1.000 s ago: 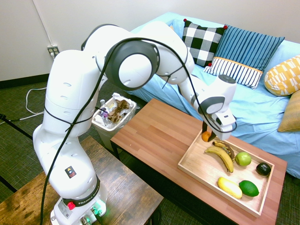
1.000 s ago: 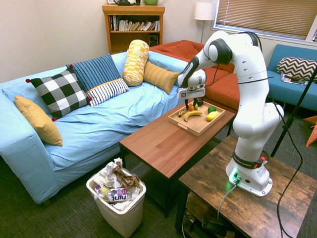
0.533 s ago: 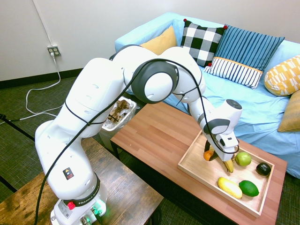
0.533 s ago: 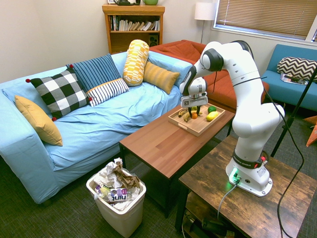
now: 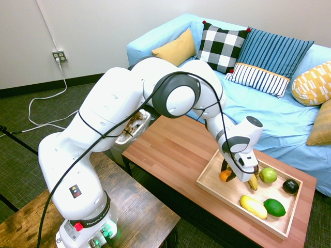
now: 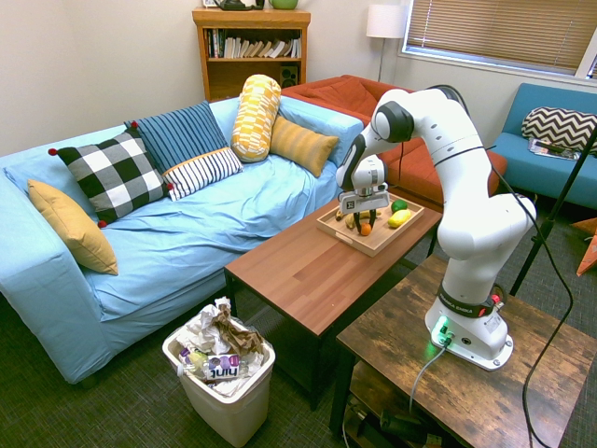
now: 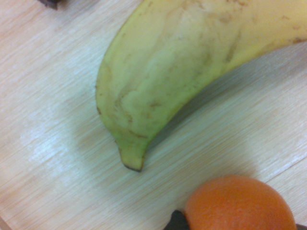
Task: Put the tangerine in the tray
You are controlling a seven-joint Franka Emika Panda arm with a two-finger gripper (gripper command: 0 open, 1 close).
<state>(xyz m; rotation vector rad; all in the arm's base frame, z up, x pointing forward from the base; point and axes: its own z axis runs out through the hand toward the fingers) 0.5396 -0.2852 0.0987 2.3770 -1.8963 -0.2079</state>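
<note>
I see my end effector (image 5: 226, 174) pointing straight down, clamped on the tangerine (image 5: 224, 176) low inside the tray (image 5: 217, 188), just beside the banana (image 7: 182, 62); being round, the fruit shows no long axis.

**Even indoor light, sharp wide views, soft wrist close-up**

The room was brightly and evenly lit in both exterior views, with no hard shadows. Daylight showed through the window blinds (image 6: 499, 33) at the far right of the second exterior view, and a floor lamp (image 6: 383, 21) stood pale beside them. The white arm (image 5: 119, 103) carried mild sheen but kept its detail. Both wide pictures were sharp, with slight bending of straight lines toward the edges. The wrist view was softer: the banana (image 7: 192, 62) and the tangerine (image 7: 240, 203) looked slightly blurred, a faint bluish glare lay on the tray (image 7: 53, 143) wood, and a soft shadow fell beneath the banana.
</note>
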